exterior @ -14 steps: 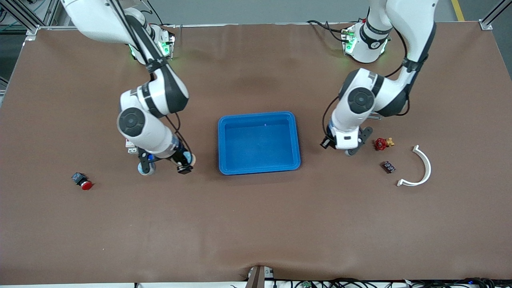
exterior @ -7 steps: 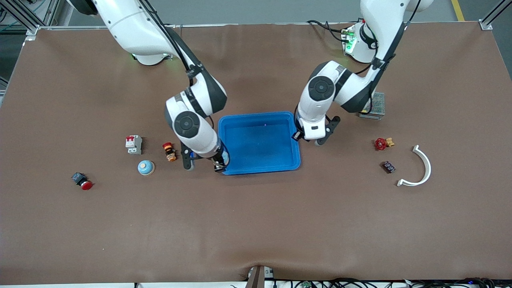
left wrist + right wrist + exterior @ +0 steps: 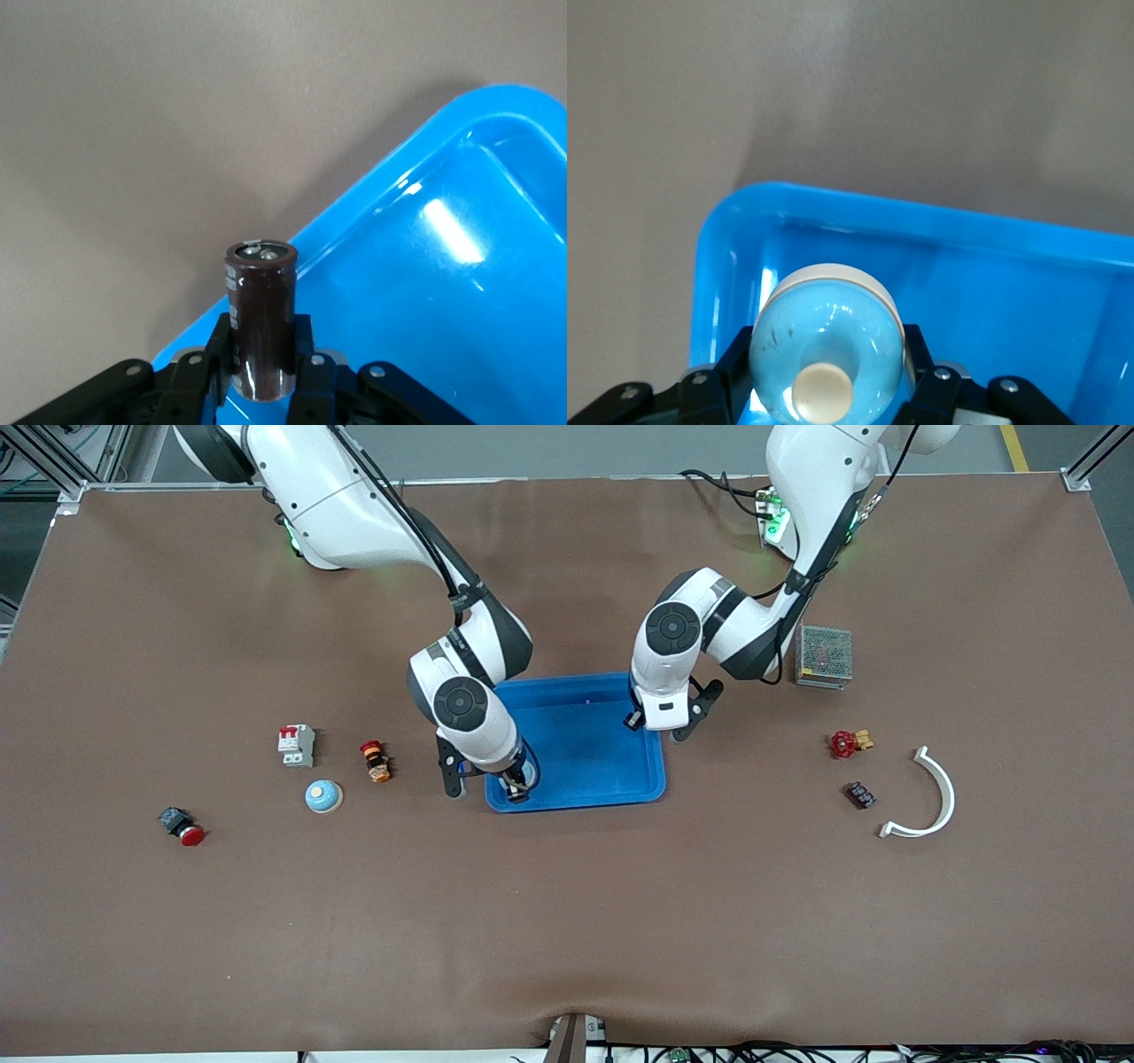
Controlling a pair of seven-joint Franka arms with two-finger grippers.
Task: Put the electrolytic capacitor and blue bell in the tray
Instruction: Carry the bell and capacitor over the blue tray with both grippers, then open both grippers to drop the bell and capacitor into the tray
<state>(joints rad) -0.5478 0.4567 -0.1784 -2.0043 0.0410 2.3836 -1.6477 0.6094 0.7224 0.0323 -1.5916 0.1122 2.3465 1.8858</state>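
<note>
The bright blue tray [image 3: 576, 797] lies mid-table. My right gripper [image 3: 516, 783] is over the tray's corner that is nearer the front camera at the right arm's end. In the right wrist view it [image 3: 827, 376] is shut on a light blue bell [image 3: 824, 341] with a cream button, above the tray's rim [image 3: 921, 226]. My left gripper [image 3: 657, 724] is over the tray's edge at the left arm's end. In the left wrist view it [image 3: 261, 376] is shut on a dark brown electrolytic capacitor [image 3: 260, 305], above the tray [image 3: 443, 292].
A second light blue dome [image 3: 323, 796], a circuit breaker [image 3: 297, 745], an orange-red button [image 3: 376, 761] and a red push button [image 3: 182, 826] lie toward the right arm's end. A mesh box [image 3: 824, 655], red valve [image 3: 846, 743], dark module [image 3: 859, 794] and white curved piece [image 3: 935, 797] lie toward the left arm's end.
Both arms have swung inward to the tray. The right gripper came from beside the circuit breaker to the tray's corner. The left gripper came from near the red valve to the tray's edge.
</note>
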